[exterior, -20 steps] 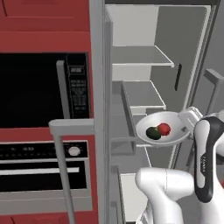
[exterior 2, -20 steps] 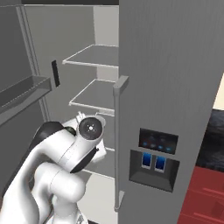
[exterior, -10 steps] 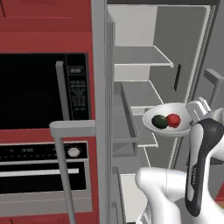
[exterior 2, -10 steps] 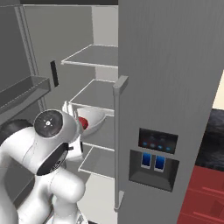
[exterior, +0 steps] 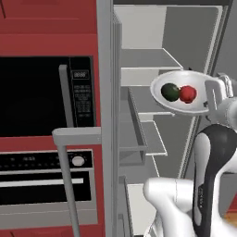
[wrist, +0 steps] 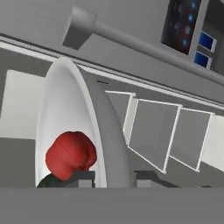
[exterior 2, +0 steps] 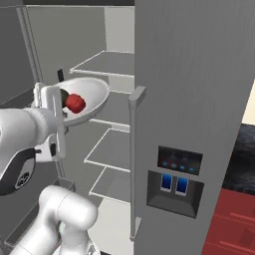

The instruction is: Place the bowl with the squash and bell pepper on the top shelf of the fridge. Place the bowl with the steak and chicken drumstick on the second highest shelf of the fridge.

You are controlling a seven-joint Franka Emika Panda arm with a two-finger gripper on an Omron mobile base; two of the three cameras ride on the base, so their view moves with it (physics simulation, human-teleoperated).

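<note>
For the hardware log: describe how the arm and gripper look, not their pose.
The arm has glossy white rounded shells with dark, nearly black joint sections. A round dark cap marks one joint. The gripper is a boxy white hand, its small finger tips dark grey. No cables are visible; a dark section bears small lettering.

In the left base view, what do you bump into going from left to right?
Microwave → fridge door edge → squash → bell pepper → gripper clamped on the rim of the white bowl.
</note>
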